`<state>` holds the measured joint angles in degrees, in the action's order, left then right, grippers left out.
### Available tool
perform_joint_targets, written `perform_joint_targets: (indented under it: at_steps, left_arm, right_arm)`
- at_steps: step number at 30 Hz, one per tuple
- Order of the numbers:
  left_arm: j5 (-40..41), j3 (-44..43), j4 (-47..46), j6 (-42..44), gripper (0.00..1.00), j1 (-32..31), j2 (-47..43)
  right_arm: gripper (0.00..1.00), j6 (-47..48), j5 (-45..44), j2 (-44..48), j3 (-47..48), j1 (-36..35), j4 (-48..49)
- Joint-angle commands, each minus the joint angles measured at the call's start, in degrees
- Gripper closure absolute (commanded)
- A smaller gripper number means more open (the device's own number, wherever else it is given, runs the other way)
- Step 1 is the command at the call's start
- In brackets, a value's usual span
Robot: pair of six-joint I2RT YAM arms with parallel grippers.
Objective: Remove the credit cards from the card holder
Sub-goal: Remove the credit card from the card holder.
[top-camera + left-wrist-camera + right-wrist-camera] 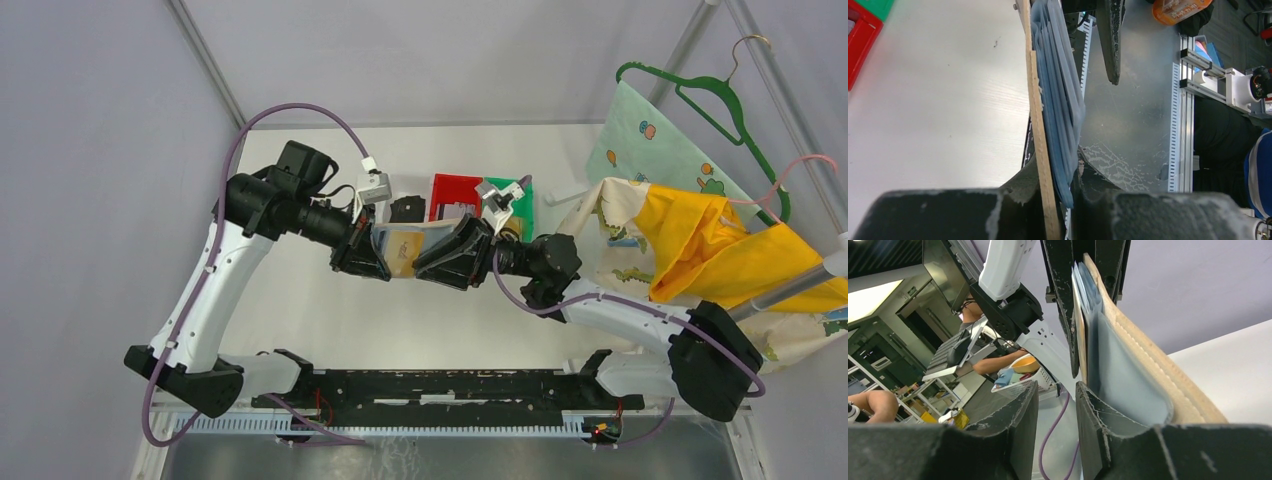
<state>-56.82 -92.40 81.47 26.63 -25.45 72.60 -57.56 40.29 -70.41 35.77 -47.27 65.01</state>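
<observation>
The tan card holder [403,246] hangs above the table between my two grippers. In the left wrist view it stands edge-on, tan outer skin [1035,100] on the left and blue-grey inner panels [1060,100] on the right. My left gripper [1058,192] is shut on its near end. My right gripper [1057,397] is open, with only the purple cable and background showing in its gap. The holder [1148,375] lies against the outer side of its right finger [1090,415]. Thin pale edges, probably credit cards [1079,300], stand in the pockets at the far end.
A white bin [405,188] with a black lump, a red bin [455,195] and a green bin [527,195] sit just behind the grippers. Yellow and patterned clothes [700,240] with a green hanger [715,95] fill the right side.
</observation>
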Motion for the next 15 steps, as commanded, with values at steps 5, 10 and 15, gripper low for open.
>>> perform_joint_targets:
  at_steps: [5, 10, 15]
  left_arm:
    - [-3.4, -2.7, -0.7, -0.6, 0.86, 0.3, -0.2]
    - [-4.3, -4.4, 2.2, 0.3, 0.96, 0.3, 0.7]
    - [-2.3, -4.3, 2.3, 1.6, 0.96, 0.3, -0.1]
  right_arm:
    - [0.70, -1.1, -1.3, -3.1, 5.6, -1.4, 4.4]
    - [0.71, -5.8, 0.4, -6.0, 6.2, -1.8, 8.3]
    - [0.57, 6.7, -0.1, 1.7, 5.7, -1.0, -10.7]
